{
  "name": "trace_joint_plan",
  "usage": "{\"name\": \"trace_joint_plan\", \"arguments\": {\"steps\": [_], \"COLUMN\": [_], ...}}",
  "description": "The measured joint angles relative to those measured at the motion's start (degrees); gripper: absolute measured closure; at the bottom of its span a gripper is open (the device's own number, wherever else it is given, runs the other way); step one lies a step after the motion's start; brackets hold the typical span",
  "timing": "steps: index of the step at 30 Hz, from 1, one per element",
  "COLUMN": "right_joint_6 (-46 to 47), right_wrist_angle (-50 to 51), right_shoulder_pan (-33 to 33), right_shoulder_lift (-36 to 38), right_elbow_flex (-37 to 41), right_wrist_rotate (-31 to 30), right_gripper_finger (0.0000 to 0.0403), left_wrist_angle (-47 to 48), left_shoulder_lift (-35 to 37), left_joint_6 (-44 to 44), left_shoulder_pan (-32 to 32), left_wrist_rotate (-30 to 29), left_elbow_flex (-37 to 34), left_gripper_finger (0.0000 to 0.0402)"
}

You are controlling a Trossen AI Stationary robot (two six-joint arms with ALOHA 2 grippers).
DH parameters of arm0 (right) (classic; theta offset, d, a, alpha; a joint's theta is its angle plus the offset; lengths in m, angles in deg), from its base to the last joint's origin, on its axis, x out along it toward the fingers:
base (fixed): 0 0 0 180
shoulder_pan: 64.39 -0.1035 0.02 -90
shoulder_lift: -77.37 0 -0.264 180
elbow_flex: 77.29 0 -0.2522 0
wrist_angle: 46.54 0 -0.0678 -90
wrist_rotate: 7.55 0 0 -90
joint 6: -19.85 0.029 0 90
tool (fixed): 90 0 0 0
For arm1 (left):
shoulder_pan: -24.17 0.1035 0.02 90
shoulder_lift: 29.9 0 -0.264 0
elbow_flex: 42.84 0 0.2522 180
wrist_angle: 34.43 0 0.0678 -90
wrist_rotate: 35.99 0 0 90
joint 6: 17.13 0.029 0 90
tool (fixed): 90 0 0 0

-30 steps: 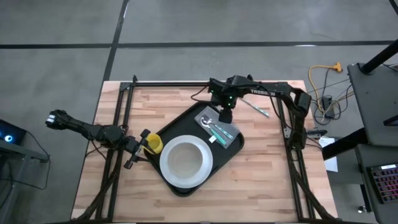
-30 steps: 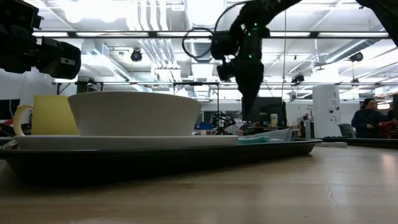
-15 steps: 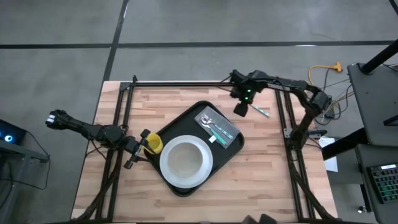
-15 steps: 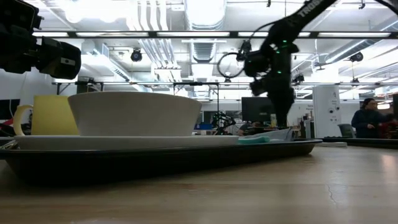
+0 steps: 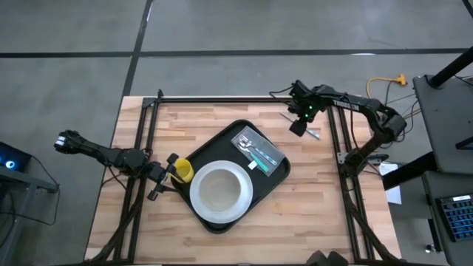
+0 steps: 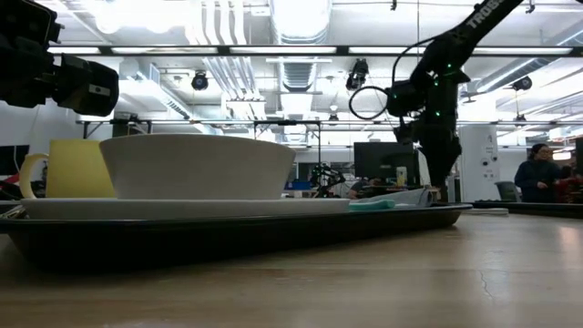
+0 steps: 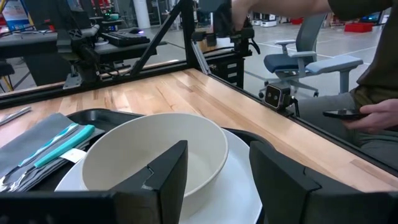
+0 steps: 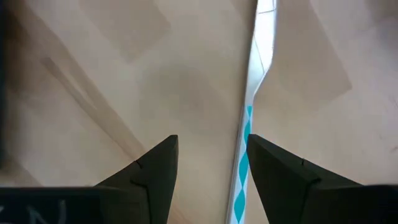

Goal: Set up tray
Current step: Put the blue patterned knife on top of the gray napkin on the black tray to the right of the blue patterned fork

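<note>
Hovering the right gripper (image 5: 297,126), fingers parted and empty, above what is probably a knife (image 5: 304,129) on the table, right of the tray (image 5: 277,168); centring before descending; left gripper (image 5: 164,177) waiting part open.

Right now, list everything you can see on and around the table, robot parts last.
tray: one, black, middle of the table.
plate: one, white, on the tray.
bowl: one, white, on the plate.
cup: one, yellow, at the tray's left edge.
napkin: one, grey, on the tray's far right part.
cutlery: a few pieces, silver with teal handles, on the napkin.
loose utensil: one, teal and white handle, on the bare wood right of the tray.
people: at least two, one in the room behind, one seated at the table's front edge.
left gripper: open, beside the cup.
right gripper: open, above the loose utensil.
</note>
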Motion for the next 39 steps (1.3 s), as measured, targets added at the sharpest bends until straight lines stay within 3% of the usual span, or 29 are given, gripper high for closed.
{"name": "trace_joint_plan", "arguments": {"steps": [14, 30, 35, 39], "right_joint_6": [1.0, 5.3, 5.0, 7.0], "right_wrist_angle": [-5.6, -8.5, -8.6, -8.3], "right_shoulder_pan": [3.3, 4.2, 4.2, 4.2], "right_shoulder_lift": [-0.3, -0.3, -0.2, -0.3], "right_elbow_flex": [5.3, 10.3, 10.8, 10.6], "right_wrist_rotate": [-0.1, -1.4, -3.0, -3.4], "right_gripper_finger": [0.0224, 0.0256, 0.0281, 0.0334], "left_wrist_angle": [0.0, 0.0, 0.0, 0.0], "left_shoulder_lift": [-0.1, -0.2, -0.2, -0.2], "left_joint_6": [0.0, 0.0, 0.0, 0.0], "left_shoulder_pan": [0.0, 0.0, 0.0, 0.0], "left_wrist_rotate": [0.0, 0.0, 0.0, 0.0], "left_elbow_flex": [0.0, 0.0, 0.0, 0.0], "left_gripper_finger": [0.0242, 0.0242, 0.0242, 0.0242]}}
